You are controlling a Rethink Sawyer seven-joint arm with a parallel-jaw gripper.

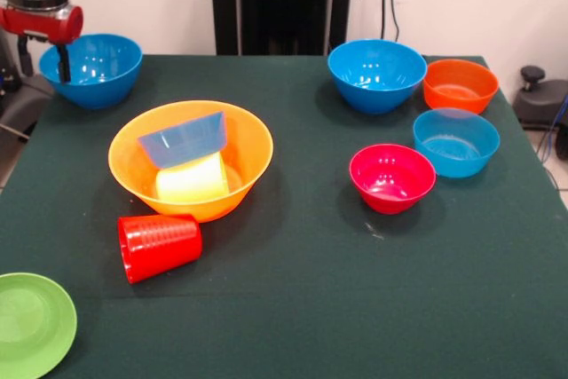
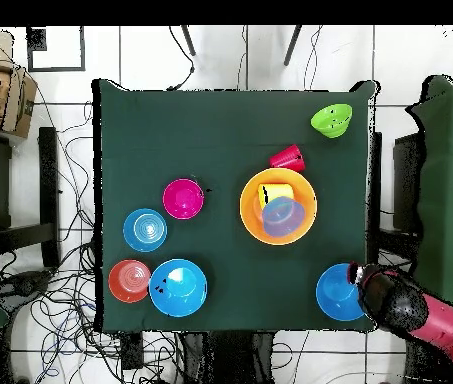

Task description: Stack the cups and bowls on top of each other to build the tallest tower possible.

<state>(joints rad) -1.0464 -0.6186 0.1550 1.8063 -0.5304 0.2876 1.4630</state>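
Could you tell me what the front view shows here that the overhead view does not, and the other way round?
Only the front view shows that the yellow cup and the pale blue bowl sit tilted inside the big yellow-orange bowl.

Only the overhead view shows the whole light green bowl and the arm reaching in across the table's edge.

Both show the gripper at a deep blue bowl, and four more bowls grouped apart from the big one.
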